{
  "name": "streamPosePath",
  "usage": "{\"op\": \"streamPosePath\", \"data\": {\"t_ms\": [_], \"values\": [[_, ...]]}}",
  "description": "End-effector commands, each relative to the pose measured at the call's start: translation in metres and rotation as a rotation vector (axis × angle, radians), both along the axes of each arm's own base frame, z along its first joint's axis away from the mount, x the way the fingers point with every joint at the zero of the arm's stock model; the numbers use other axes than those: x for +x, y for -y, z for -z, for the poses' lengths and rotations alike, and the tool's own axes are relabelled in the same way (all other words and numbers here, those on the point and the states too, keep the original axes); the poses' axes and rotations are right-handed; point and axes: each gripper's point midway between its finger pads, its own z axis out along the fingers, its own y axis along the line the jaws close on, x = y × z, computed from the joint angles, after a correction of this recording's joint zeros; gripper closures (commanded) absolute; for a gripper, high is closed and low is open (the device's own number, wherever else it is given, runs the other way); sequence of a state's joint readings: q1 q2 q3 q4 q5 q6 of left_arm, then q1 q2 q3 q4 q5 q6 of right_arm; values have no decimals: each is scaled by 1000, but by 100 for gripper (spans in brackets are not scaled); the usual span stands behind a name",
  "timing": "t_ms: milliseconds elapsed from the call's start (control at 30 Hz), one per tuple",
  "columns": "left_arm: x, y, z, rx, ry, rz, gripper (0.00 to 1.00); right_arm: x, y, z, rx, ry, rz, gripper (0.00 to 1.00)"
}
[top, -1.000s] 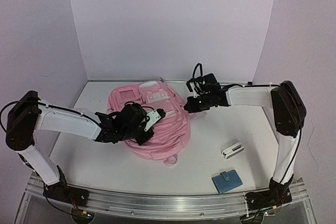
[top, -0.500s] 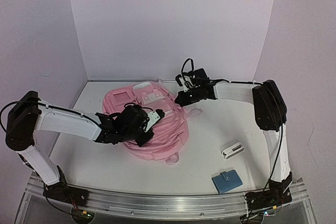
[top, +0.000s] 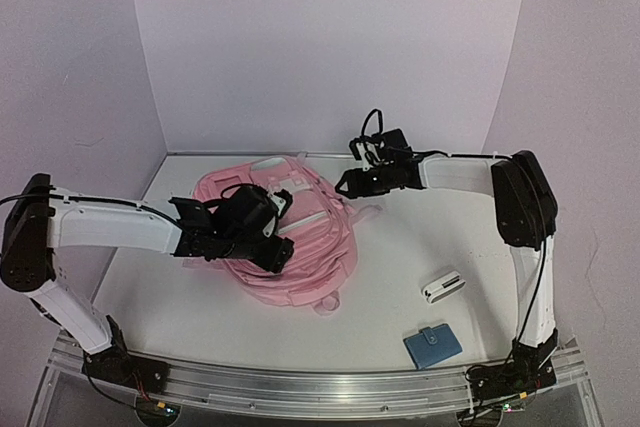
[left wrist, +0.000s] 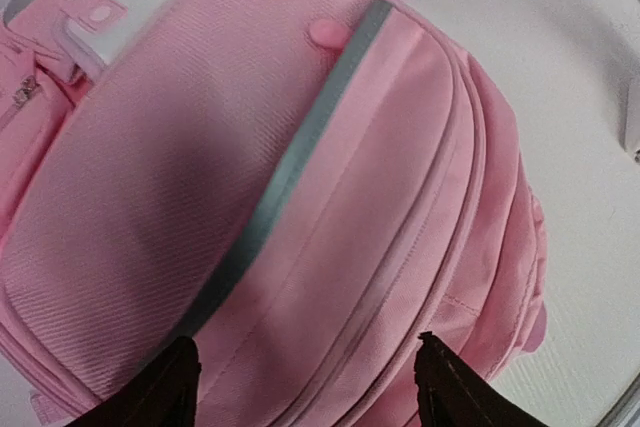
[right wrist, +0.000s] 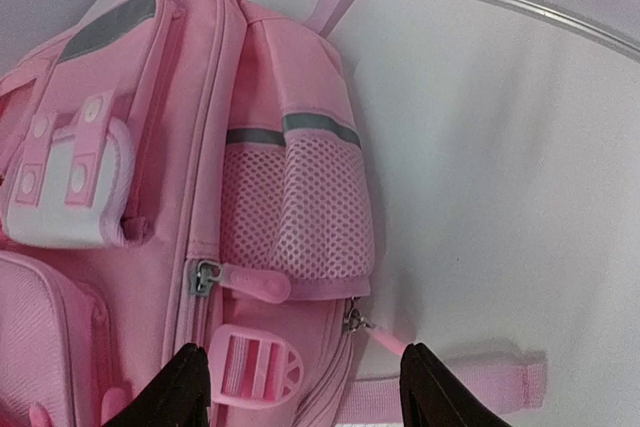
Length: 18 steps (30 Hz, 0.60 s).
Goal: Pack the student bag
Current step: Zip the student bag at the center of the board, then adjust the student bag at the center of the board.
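Over the front of the student bag (top: 320, 247), the left end effector (left wrist: 310, 392) hovers with its two fingers wide apart and nothing clamped between them. Pink fabric and a grey strip (left wrist: 290, 177) fill the view under it. At the bag's far right edge the right end effector (right wrist: 305, 387) also has its fingers spread and holds nothing. It looks down on the mesh side pocket (right wrist: 300, 217), with a zip pull (right wrist: 245, 282) and a pink buckle (right wrist: 255, 367) just beneath that pocket.

Both tools probably sit this close to the bag because a compartment must be opened first. One arm could steady the fabric while the other works a zip. No compartment shows as open.

The bag lies flat on the desk (top: 420, 237), front pockets up, with one loose strap (right wrist: 470, 382) trailing off its right side. Well apart from the bag, to its right and nearer the arm bases, lie a small white case (top: 441, 287) and a blue wallet (top: 432, 346). They are likely the things to go inside, and are not yet packed.
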State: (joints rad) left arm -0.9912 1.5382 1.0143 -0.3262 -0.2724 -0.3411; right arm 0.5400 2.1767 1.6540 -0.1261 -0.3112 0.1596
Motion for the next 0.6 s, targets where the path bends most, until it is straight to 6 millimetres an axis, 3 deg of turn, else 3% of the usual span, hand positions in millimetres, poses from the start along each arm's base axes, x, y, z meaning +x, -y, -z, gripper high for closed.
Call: {"op": "streamPosePath", "data": {"t_ms": [0, 133, 333, 400, 567], "values": [[7, -35, -35, -234, -181, -267, 17, -19, -12, -28, 99, -16, -43, 38], [8, -69, -38, -314, -231, -397, 9, -34, -20, -13, 107, -70, -80, 37], [5, -102, -19, -433, -332, -509, 4, -50, -39, 3, 108, -113, -127, 41], [9, -104, -11, -482, -372, -515, 3, -56, -44, 5, 113, -126, -143, 51], [21, -105, 16, -539, -418, -520, 6, -77, -49, 15, 107, -170, -154, 92]]}}
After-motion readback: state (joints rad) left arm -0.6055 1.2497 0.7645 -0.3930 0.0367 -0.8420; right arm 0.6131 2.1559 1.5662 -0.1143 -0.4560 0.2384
